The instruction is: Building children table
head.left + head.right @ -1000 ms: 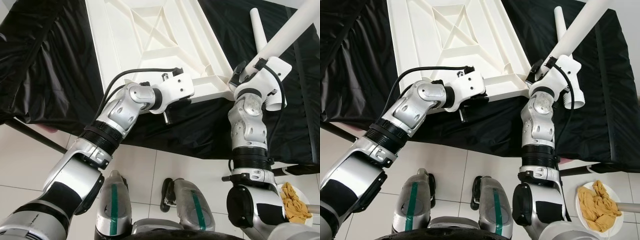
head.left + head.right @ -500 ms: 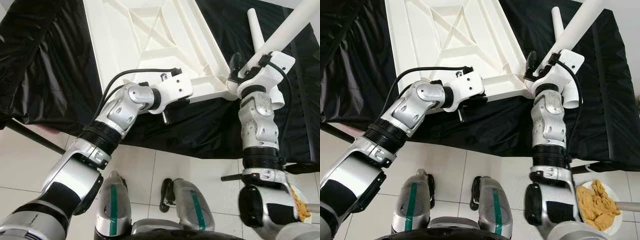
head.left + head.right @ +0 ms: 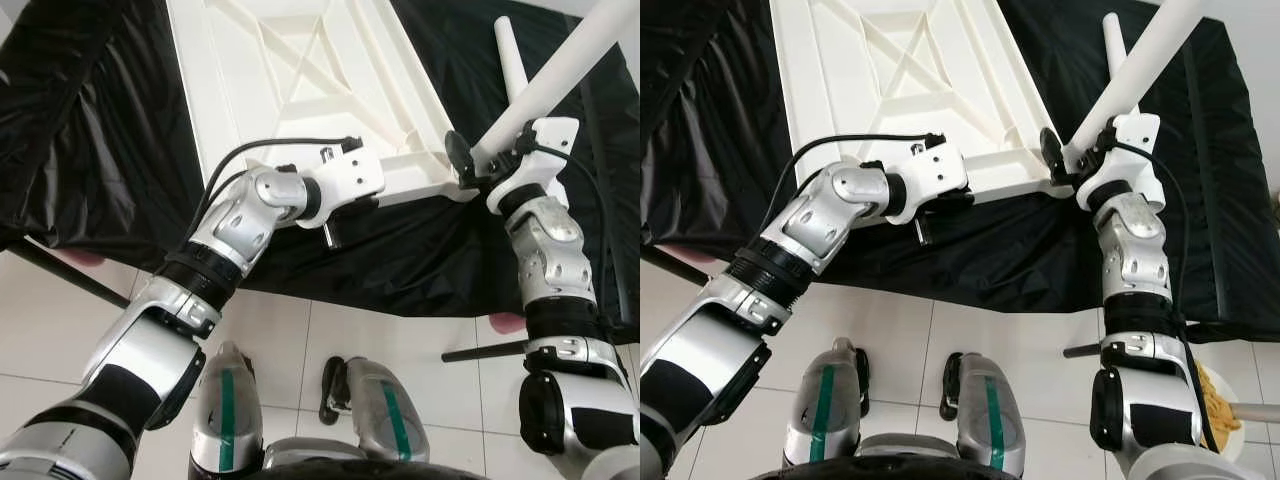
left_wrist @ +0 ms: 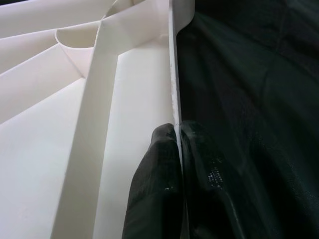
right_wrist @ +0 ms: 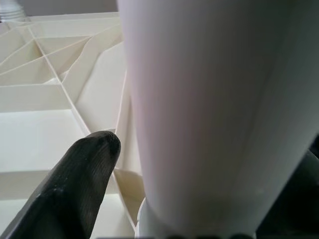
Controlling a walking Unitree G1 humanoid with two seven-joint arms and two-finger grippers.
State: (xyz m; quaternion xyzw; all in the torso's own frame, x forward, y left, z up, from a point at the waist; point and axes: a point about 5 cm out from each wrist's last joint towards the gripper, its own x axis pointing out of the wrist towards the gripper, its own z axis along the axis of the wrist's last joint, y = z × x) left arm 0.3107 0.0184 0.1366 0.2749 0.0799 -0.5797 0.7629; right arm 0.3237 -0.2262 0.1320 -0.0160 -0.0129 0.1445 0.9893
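From my head, the white tabletop [image 3: 300,90] lies upside down, ribs up, on a black sheet [image 3: 90,130] over a bench. My left gripper [image 3: 375,200] is at its near edge. My right gripper [image 3: 470,165] is at the near right corner, gripping a white table leg [image 3: 550,80] that slants up and away to the right (a second leg [image 3: 512,60] lies on the sheet just behind it).

Along my left wrist, my two fingers [image 4: 154,184] are pinched nearly together on the thin rim of the tabletop [image 4: 99,124], one inside it, one on the sheet side.

Along my right wrist, the leg [image 5: 214,109] is close and wide, its lower end at the corner socket, with one finger [image 5: 75,184] beside it and the other behind it.
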